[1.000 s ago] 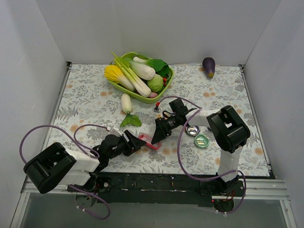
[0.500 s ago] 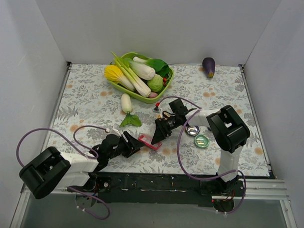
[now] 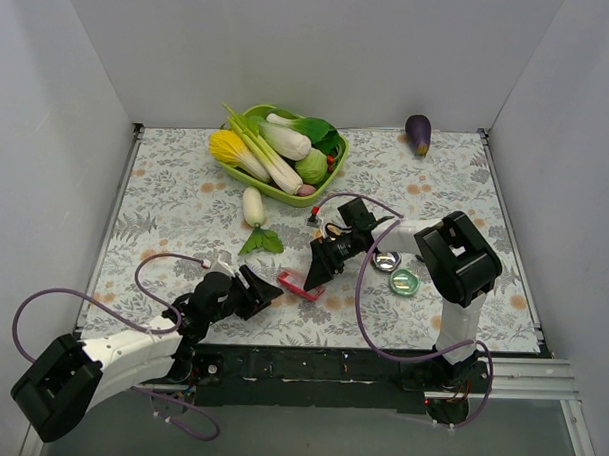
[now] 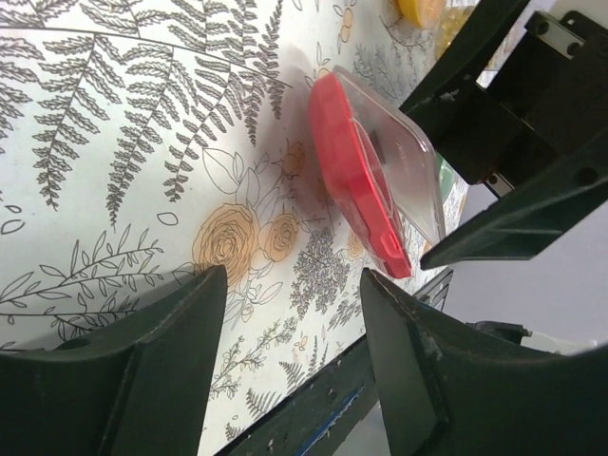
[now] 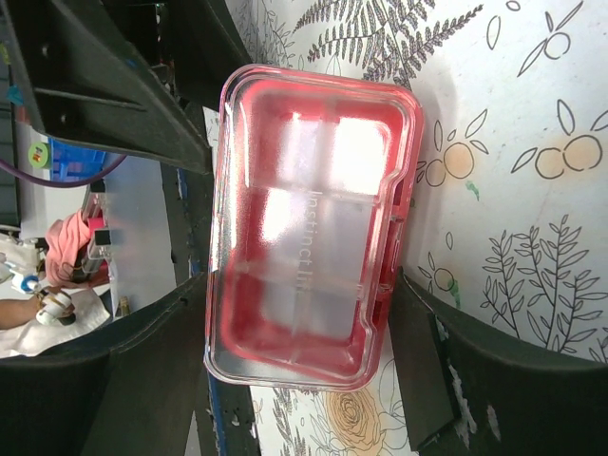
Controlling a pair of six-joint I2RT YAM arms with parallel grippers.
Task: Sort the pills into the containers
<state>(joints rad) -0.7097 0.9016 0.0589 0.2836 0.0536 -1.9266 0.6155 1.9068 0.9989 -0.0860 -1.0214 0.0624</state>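
Two fingers of the right tool point(image 5: 302, 313) hug the pill box point(image 5: 304, 228) by its long sides, seemingly clamped; it sits tilted mid-worktop point(image 3: 185, 204), lid apparently closed, no pills visible. The left tool point(image 4: 293, 280), at its 8 o'clock, is spread and empty. Hold the base steady and pry the lid's free edge. Small round tins point(image 3: 386, 261) at 3 o'clock crowd the right arm; the vegetable bowl point(image 3: 285, 199) lies well apart at 12.

Light: bright and even, coming from above.
Shadows: soft and short on the table point(image 3: 175, 198), darker beside the box point(image 4: 366, 180).
Glare: white patches on the clear box lid.
Focus: wrist views sharp, no motion blur.
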